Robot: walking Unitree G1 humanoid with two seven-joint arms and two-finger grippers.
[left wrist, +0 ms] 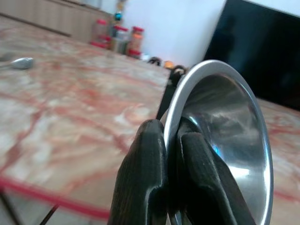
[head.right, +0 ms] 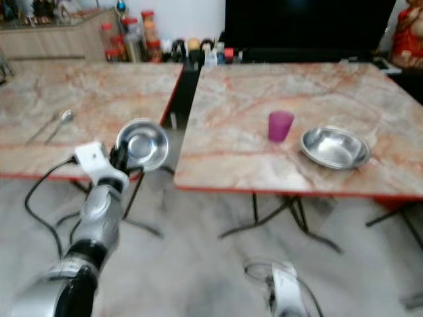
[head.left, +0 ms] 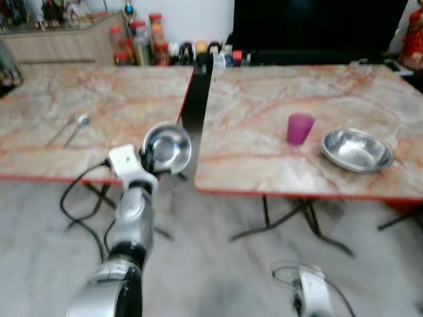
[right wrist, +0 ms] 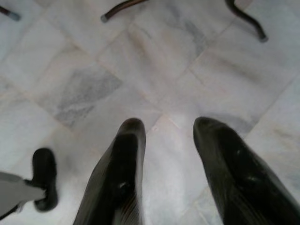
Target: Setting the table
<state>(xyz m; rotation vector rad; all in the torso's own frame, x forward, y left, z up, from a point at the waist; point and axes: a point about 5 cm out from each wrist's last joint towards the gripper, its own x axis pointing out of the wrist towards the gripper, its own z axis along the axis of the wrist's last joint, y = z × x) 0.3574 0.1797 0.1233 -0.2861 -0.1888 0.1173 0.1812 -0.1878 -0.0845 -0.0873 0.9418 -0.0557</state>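
No lettering, label, brand or number can be read anywhere; the jars and bottles far beyond the left claw are too blurred.

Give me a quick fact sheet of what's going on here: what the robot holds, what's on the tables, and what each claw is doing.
held item: steel bowl, pinched by its rim, tilted on edge
left claw: shut on the bowl's rim, raised near the gap between the tables
right claw: open, hanging low over the marble floor
left table: spoon
right table: purple cup, second steel bowl beside it
background: jars, dark screen
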